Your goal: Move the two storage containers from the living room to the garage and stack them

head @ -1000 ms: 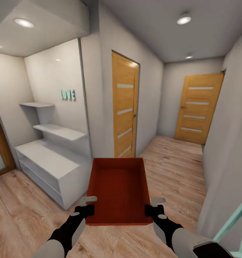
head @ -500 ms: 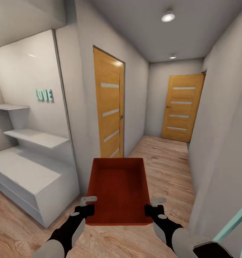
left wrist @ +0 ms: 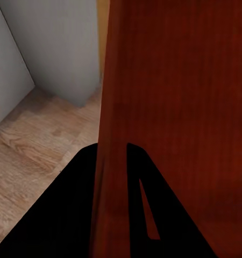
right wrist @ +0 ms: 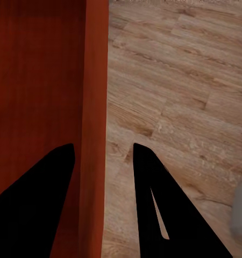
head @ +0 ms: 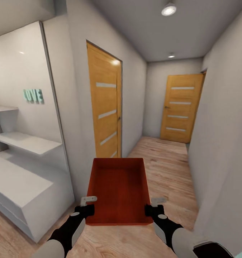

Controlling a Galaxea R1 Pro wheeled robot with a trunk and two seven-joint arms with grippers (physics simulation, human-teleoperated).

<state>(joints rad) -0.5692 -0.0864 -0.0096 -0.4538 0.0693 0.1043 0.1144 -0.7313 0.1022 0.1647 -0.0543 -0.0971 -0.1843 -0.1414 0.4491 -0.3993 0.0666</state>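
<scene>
While both claws, left claw (head: 88, 207) and right claw (head: 152, 208), pinch the storage container (head: 119, 188) walls, keep it level and centred between the corridor walls.

The hallway is evenly bright, lit by two recessed ceiling lights (head: 169, 9), with a small glare spot on the nearer wooden door (head: 114, 62). Straight wall lines slant toward the head view's edges. In both wrist views the fingers are flat black silhouettes, and the floor planks (right wrist: 175, 97) look slightly soft.
</scene>
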